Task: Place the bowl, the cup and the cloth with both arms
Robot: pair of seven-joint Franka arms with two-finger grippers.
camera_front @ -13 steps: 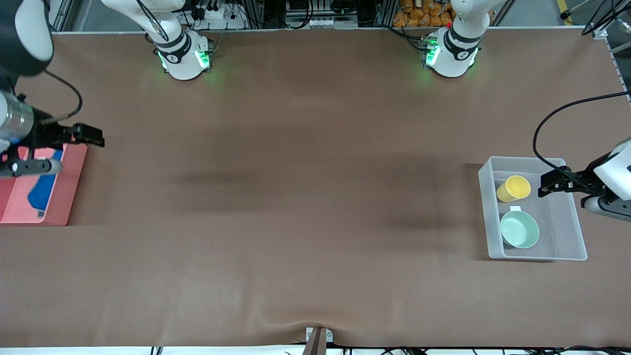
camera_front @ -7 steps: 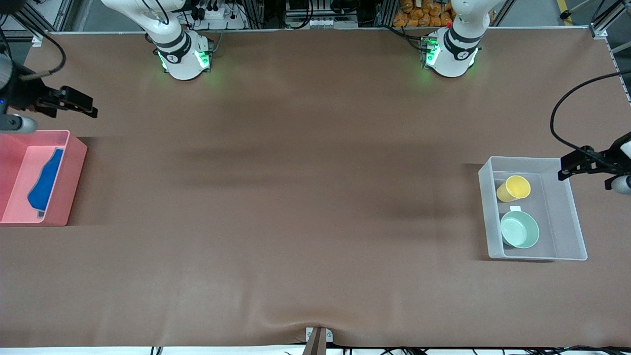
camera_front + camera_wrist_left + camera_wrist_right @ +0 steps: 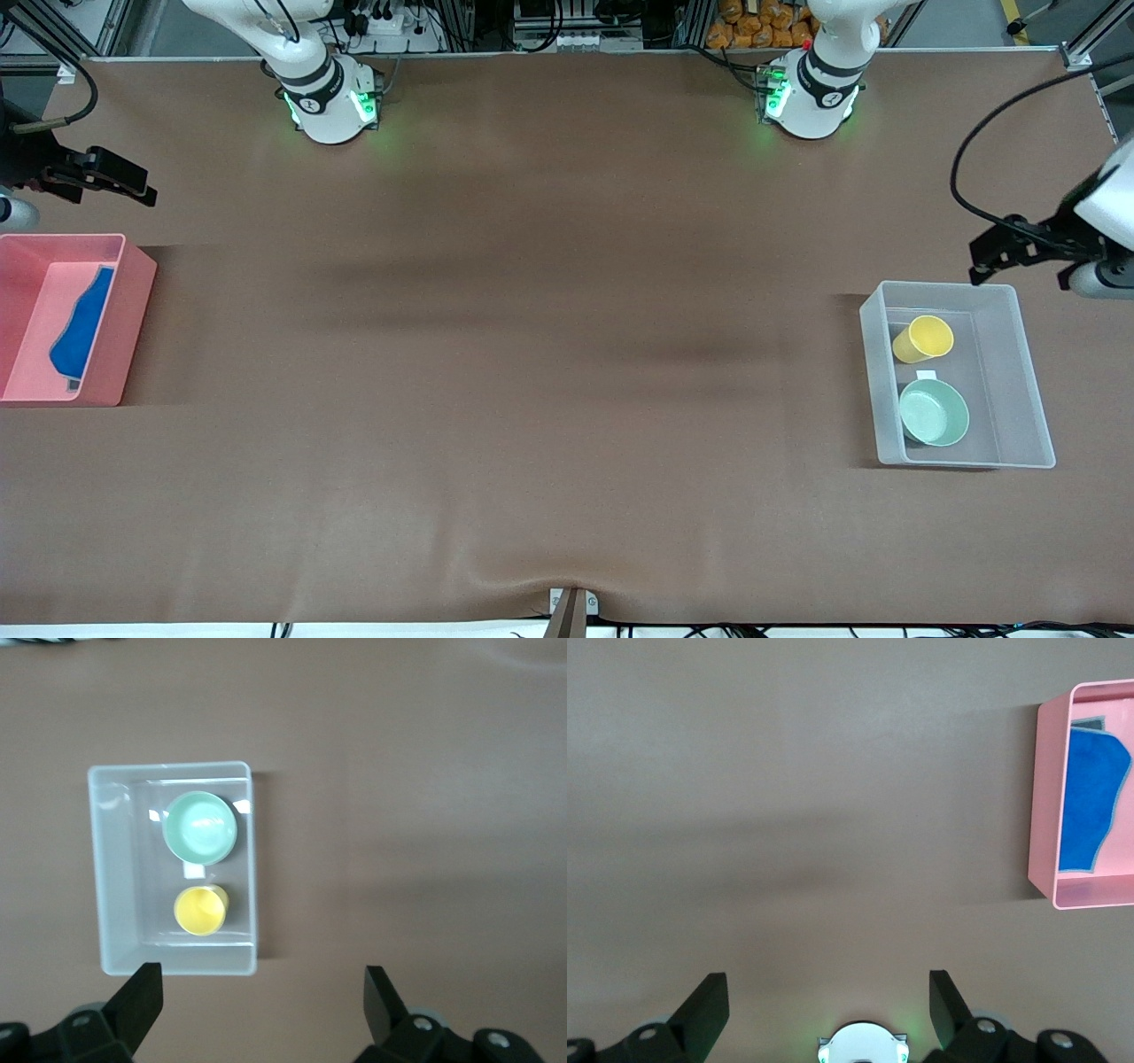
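The mint-green bowl and yellow tumbler cup sit in a clear plastic bin; the blue cloth lies in a pink bin. Left gripper and right gripper hang above bare table, fingers spread, empty.

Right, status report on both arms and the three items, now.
Left gripper open, empty, above table by clear bin. Right gripper open, empty, near pink bin. Cup, bowl in clear bin; cloth in pink. Nothing obstructing.

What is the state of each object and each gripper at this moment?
bowl: upright, in the clear bin, nearer the front camera than the cup.
cup: upright, in the clear bin, apart from the bowl.
cloth: lying flat in the pink bin.
left gripper: open, empty, above the table beside the clear bin.
right gripper: open, empty, above the table beside the pink bin.
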